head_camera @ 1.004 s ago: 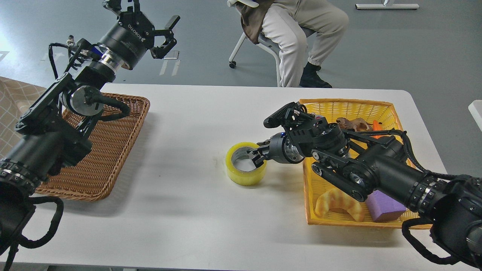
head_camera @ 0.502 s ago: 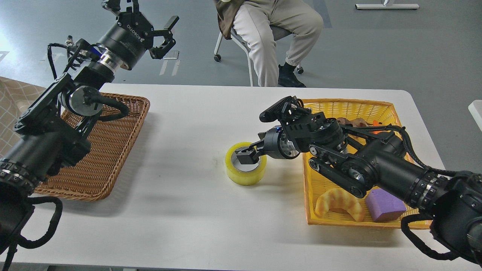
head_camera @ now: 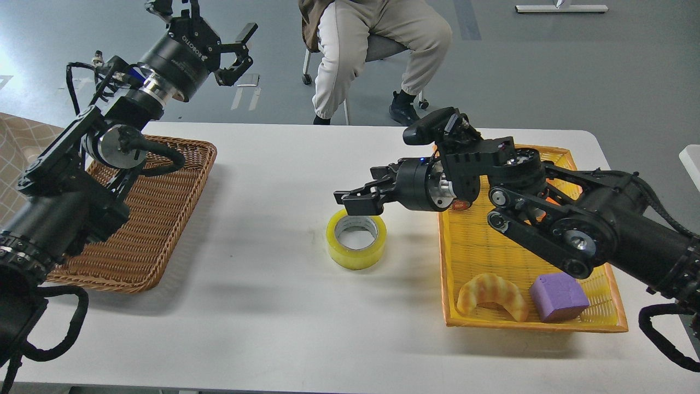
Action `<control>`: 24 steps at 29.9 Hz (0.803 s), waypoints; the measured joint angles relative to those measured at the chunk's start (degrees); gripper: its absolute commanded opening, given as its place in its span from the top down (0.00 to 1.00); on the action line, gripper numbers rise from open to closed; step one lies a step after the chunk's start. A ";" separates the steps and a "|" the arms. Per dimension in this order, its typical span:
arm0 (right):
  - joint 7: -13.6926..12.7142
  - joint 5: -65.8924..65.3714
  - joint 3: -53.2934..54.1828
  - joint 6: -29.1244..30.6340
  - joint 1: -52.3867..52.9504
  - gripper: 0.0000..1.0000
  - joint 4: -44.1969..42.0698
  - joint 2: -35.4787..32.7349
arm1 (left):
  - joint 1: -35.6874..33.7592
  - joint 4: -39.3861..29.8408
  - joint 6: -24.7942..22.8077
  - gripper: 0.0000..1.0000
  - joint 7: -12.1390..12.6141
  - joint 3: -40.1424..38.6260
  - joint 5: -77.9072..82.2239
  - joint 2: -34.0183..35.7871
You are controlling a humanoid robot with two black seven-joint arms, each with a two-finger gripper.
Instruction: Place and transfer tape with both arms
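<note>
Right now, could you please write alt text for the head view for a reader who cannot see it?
A roll of yellow packing tape lies flat on a white table, with the right gripper open just above it. The left gripper hangs open beyond a brown wicker tray; a yellow basket holds a croissant and a purple block.

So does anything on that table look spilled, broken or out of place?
Nothing stands out. The tape lies flat on the white table, intact, between the empty brown wicker tray and the yellow basket. The croissant and purple block sit inside that basket. The right gripper hangs just above the tape, not touching it.
</note>
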 measured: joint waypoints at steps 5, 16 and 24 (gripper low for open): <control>-0.02 3.50 7.76 0.00 -1.98 0.00 3.97 -5.50 | -0.01 0.02 0.00 0.02 0.06 0.10 0.34 0.01; 0.04 19.33 41.46 0.00 -16.91 0.00 3.55 -1.84 | 0.04 0.02 0.00 0.02 -0.06 0.16 0.55 0.23; -0.12 37.90 51.53 -0.01 -17.70 0.00 -2.31 -0.58 | -0.15 -0.04 0.00 0.02 -0.08 0.77 0.65 1.23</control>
